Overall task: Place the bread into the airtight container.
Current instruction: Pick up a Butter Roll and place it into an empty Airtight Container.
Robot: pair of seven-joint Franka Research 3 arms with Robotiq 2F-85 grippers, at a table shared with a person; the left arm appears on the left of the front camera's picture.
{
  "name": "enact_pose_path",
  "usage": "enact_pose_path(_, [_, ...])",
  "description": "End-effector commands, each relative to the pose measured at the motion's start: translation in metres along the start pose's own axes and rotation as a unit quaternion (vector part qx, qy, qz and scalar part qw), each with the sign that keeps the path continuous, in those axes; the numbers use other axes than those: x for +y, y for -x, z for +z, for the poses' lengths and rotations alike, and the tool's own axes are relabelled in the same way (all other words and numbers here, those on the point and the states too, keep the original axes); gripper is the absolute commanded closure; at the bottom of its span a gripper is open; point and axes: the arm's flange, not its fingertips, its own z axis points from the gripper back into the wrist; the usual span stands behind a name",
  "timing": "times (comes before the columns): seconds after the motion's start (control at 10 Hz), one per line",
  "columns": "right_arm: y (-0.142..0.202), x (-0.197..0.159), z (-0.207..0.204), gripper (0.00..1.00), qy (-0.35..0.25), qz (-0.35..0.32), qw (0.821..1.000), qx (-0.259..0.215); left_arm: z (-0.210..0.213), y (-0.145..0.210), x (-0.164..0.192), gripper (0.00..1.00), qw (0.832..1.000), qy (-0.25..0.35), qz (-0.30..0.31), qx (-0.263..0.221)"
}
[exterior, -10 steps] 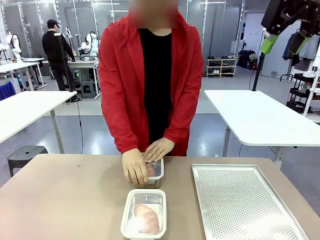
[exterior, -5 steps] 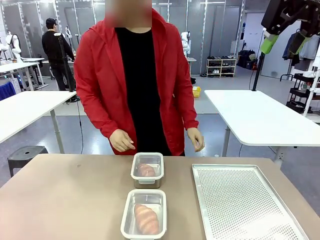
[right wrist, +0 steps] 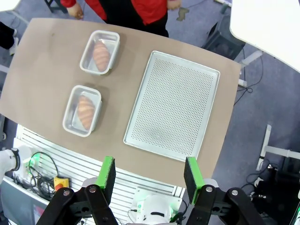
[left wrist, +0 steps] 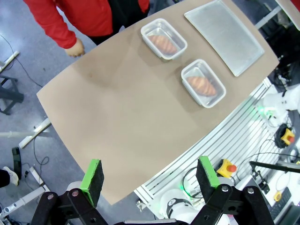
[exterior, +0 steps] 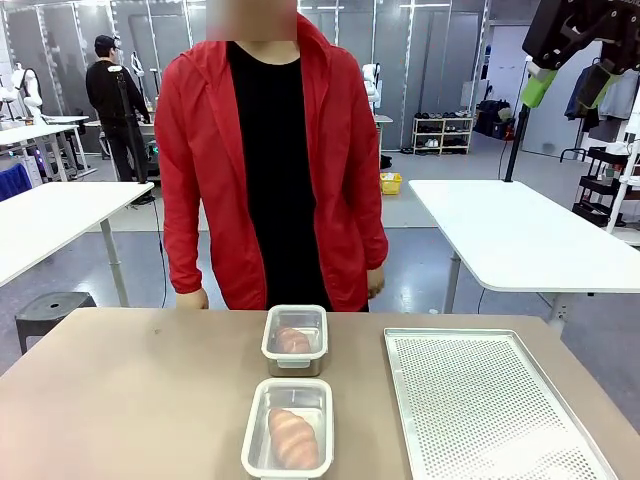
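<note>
Brown table (exterior: 130,400): two bread containers (exterior: 294,338), tray (exterior: 480,410); both claws (left wrist: 150,176) (right wrist: 149,174) high, spread, empty.

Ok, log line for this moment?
both containers hold bread | tray bare | person's hands at sides | left pincer open | right pincer open
</note>
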Motion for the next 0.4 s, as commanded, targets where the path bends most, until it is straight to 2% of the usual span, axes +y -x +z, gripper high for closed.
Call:
enact_pose_path(0.0, [-0.0008, -0.0003, 0.0016, 0.26, -0.002, 0.000, 1.000, 0.000, 0.0020, 0.0014, -0.0010, 0.00, 1.000, 0.006, -0.005, 0.001])
enact_pose_path(0.3, [-0.0008, -0.0003, 0.0016, 0.26, -0.002, 0.000, 1.000, 0.000, 0.0020, 0.0014, -0.0010, 0.00, 1.000, 0.006, -0.005, 0.001])
